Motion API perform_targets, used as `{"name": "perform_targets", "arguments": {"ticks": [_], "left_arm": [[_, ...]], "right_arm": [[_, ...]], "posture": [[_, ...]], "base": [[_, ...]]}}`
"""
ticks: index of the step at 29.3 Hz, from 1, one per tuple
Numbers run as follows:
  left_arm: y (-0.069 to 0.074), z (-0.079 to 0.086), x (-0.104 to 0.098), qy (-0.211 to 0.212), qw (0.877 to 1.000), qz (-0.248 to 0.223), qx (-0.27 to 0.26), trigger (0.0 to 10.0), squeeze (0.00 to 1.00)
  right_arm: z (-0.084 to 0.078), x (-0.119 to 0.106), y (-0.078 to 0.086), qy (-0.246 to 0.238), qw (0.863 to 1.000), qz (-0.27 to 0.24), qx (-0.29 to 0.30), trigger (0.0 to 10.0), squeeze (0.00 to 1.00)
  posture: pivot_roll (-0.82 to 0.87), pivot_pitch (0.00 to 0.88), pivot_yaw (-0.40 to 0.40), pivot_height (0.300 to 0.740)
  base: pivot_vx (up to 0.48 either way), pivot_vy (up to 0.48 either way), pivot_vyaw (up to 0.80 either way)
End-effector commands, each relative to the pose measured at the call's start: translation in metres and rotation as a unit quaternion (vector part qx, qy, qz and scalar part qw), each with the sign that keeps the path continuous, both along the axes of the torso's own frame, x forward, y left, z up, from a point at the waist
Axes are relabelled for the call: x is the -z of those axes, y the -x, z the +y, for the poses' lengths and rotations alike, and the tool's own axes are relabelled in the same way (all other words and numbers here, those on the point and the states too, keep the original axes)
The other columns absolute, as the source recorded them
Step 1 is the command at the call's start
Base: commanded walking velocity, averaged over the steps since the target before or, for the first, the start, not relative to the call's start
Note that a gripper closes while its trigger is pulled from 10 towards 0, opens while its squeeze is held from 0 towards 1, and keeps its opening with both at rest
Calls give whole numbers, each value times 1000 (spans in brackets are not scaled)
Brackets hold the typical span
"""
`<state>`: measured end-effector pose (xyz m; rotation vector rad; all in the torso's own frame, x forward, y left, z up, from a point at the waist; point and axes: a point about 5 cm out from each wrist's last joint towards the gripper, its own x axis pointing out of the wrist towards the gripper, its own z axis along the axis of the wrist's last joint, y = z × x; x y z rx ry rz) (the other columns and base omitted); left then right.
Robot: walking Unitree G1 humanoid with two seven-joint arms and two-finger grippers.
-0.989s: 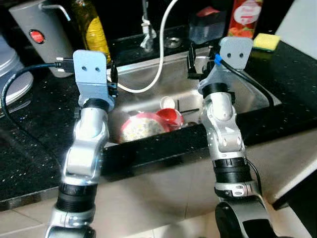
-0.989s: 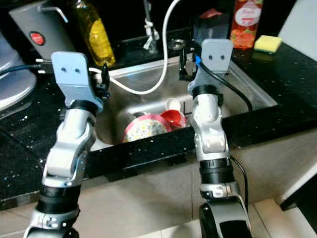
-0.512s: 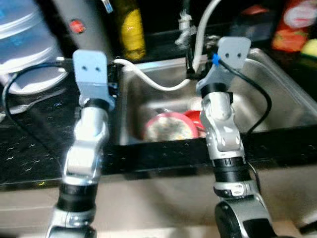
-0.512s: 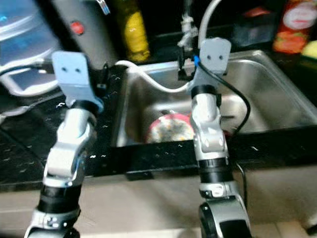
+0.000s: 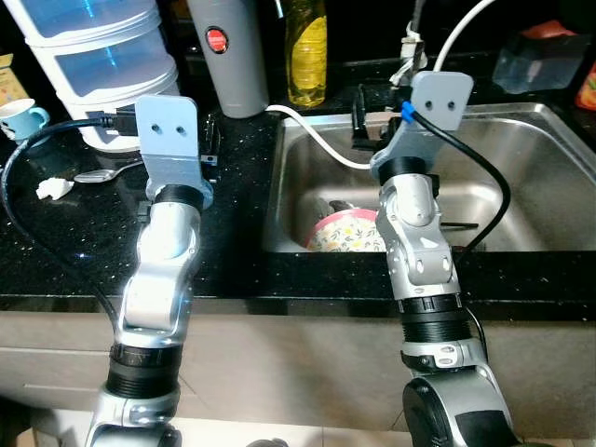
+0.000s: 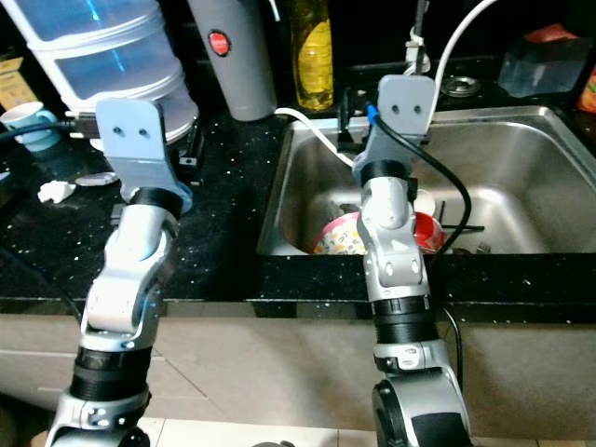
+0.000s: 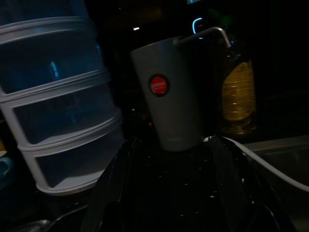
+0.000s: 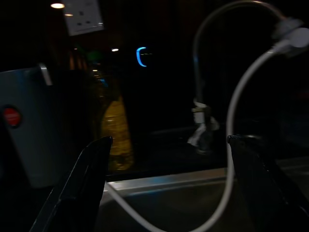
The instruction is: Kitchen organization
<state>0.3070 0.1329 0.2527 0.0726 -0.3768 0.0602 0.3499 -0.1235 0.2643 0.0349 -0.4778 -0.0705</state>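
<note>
Both hands raised at the sink's edge — open, holding nothing.
Left hand (image 7: 169, 193) over bare black table (image 5: 65, 251); right hand (image 8: 169, 193) above the sink (image 5: 521, 140), where a floral bowl (image 5: 340, 233) lies — no readable writing.

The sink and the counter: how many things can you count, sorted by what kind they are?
Dishes in the sink: 2, the flowered bowl and the red bowl.
Bottles: 1, the yellow bottle.
Grey canisters: 1, the grey canister.
Stacked containers: 1, the clear stack.
Cups: 2, the blue cup and the white cup.
Spoons: 1, the spoon.
Total: 8.
</note>
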Motion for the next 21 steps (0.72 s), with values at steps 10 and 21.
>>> {"name": "perform_targets", "arguments": {"ticks": [10, 21], "left_arm": [[-6, 13, 3, 15, 999, 20, -28, 10000, 0], [-6, 15, 4, 21, 999, 23, -31, 10000, 0]], "right_arm": [[6, 0, -2, 0, 1000, 4, -11, 10000, 0], [9, 0, -2, 1, 1000, 2, -17, 10000, 0]], "posture": [[100, 0, 118, 740], [101, 0, 117, 740]], "base": [[0, 0, 0], [0, 340, 0]]}}
